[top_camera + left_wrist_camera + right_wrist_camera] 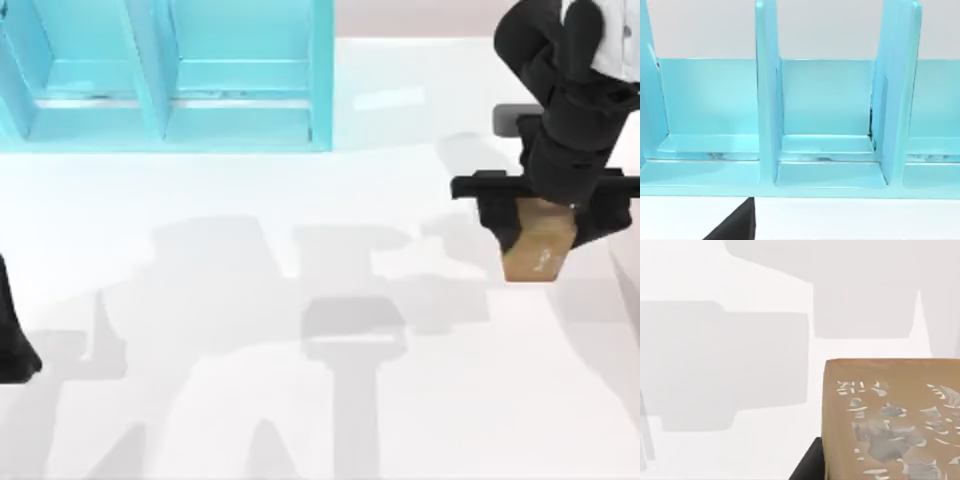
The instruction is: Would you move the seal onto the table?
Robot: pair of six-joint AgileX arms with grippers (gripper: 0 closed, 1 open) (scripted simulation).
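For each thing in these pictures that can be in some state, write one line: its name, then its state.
seal: gripped by the right gripper, at the table's right side.
right gripper: shut on the seal.
left arm: parked at the table's left edge.
shelf unit: upright, compartments in view bare.

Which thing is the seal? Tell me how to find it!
Start at the white table and go to its right side, away from the turquoise shelf. There the black right gripper is closed around the seal. It is a small tan-brown block with pale marks on one face, the only brown thing there.
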